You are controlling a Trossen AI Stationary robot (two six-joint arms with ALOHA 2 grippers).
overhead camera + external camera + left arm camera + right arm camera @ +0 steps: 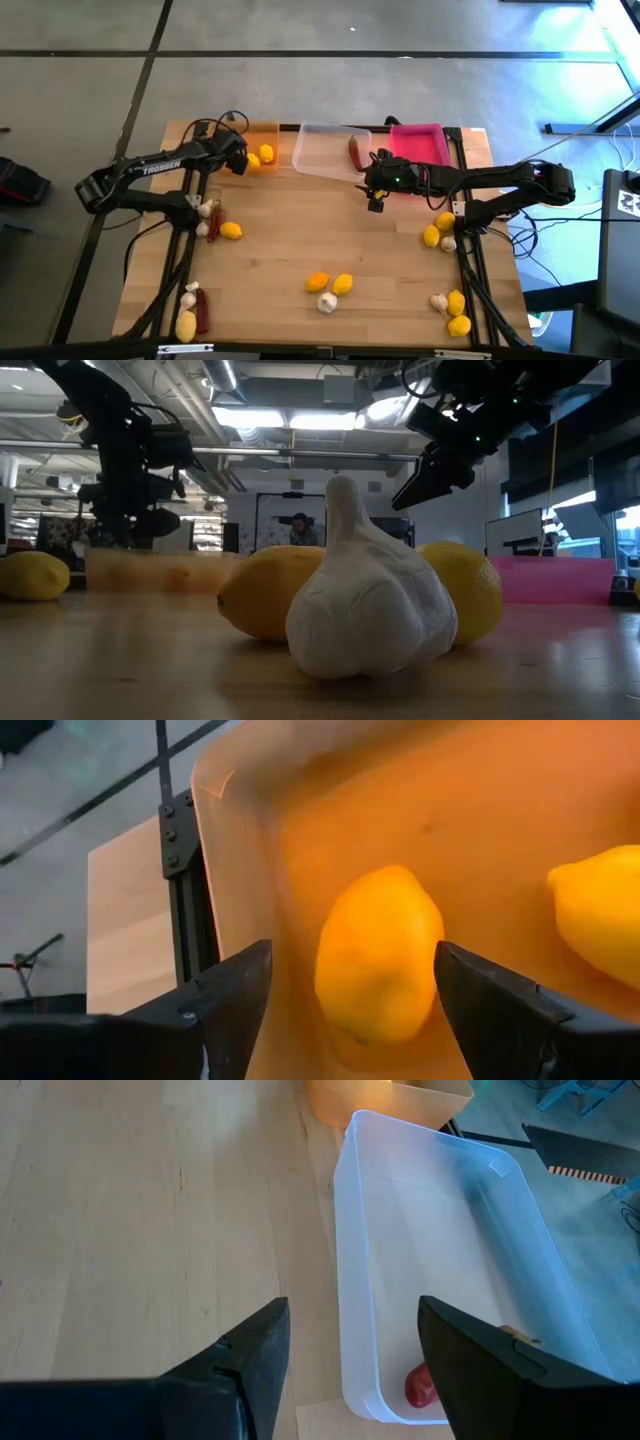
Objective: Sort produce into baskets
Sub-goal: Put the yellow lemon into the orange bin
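The orange basket (pixel 262 135) stands at the table's far left, the clear basket (pixel 325 150) beside it and the pink basket (pixel 418 142) to the right. My left gripper (pixel 350 985) hangs open inside the orange basket, its fingers on either side of a lemon (pixel 378 955) lying on the basket's floor. A second lemon (pixel 600 910) lies beside it. A dark red chili (pixel 355 152) lies in the clear basket. My right gripper (pixel 350 1365) is open and empty, above the table by the clear basket's (pixel 440 1250) near edge. My left gripper comes slanting down from above with a finger on each side of the lemon. A plain gap shows on one side. The other finger (pixel 470 995) meets the lemon's outline (pixel 432 955); whether it touches, I cannot tell. The lemon lies on the basket's floor.
Loose produce is scattered on the table: a lemon (pixel 231 230) with garlic and chili (pixel 207 212) at left, a heap (pixel 190 310) near left, lemons and garlic (pixel 330 290) near the middle, and more at right (pixel 440 230) and near right (pixel 452 308).
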